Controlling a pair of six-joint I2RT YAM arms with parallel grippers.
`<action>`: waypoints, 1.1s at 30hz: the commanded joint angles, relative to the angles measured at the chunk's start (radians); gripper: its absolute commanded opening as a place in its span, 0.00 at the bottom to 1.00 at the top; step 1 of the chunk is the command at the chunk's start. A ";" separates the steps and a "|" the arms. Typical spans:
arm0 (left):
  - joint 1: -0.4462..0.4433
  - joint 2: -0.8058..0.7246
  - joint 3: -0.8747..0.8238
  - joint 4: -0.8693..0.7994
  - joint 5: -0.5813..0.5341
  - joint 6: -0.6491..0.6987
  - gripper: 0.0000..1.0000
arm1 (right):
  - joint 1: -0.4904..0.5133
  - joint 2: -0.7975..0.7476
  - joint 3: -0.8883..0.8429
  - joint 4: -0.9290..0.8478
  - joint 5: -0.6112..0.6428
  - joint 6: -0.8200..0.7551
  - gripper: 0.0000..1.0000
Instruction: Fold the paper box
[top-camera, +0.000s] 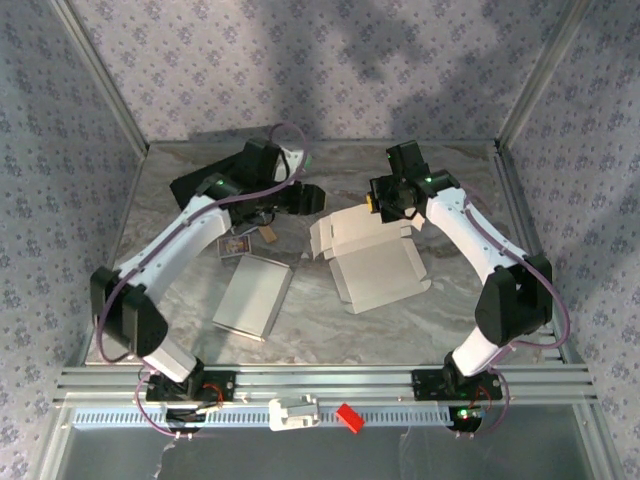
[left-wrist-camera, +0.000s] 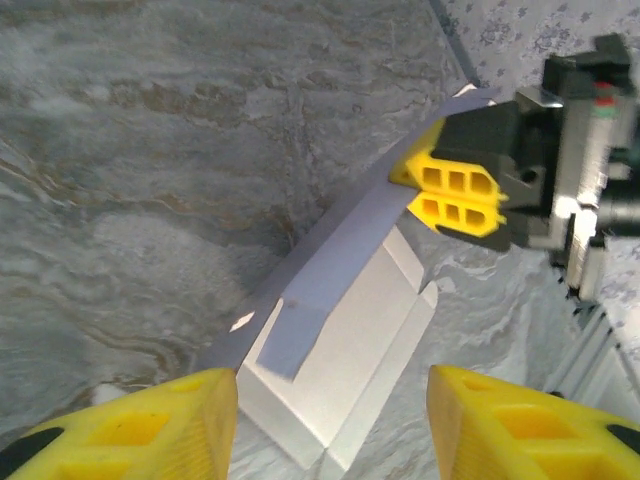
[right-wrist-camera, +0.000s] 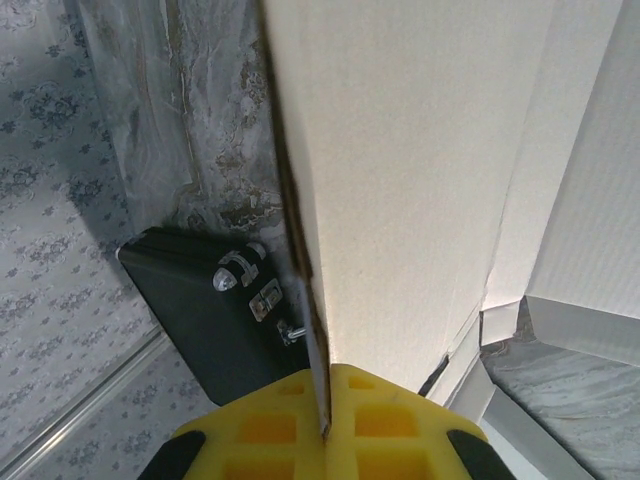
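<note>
Two tools, one paper box (top-camera: 375, 265). It lies opened flat on the table (top-camera: 350, 165), right of centre. Your right tool (right-wrist-camera: 325, 415) is clamped on the edge of the far flap (left-wrist-camera: 340, 245), which stands up off the base panel (left-wrist-camera: 350, 340). Your left tool (left-wrist-camera: 330, 425) hangs by the box's far left corner, jaws apart, nothing between them.

To do this fold well:
- Hold the right pinch firm and swing the flap about its crease. Don't drag it, or I'd expect the whole blank to slide.
- Bring the left tool down on the base panel near the crease to pin it, then finish the fold.

Count:
- one box blank
- one flat grey sheet (top-camera: 252, 297), near left
- one black case (top-camera: 200, 185), far left
- one small card (top-camera: 235, 245)
- one tag (top-camera: 268, 235)
- one white piece (top-camera: 293, 412) and one red piece (top-camera: 348, 417) by the near rail (top-camera: 400, 380)
</note>
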 joint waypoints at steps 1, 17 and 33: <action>-0.014 0.061 0.037 0.023 0.065 -0.121 0.53 | -0.005 -0.005 0.004 0.001 -0.008 0.031 0.00; -0.072 0.101 0.066 0.017 -0.010 -0.148 0.52 | -0.010 0.000 -0.004 0.011 -0.022 0.033 0.00; -0.068 0.059 -0.002 0.167 0.043 -0.197 0.53 | -0.038 -0.026 -0.045 0.043 -0.044 0.092 0.00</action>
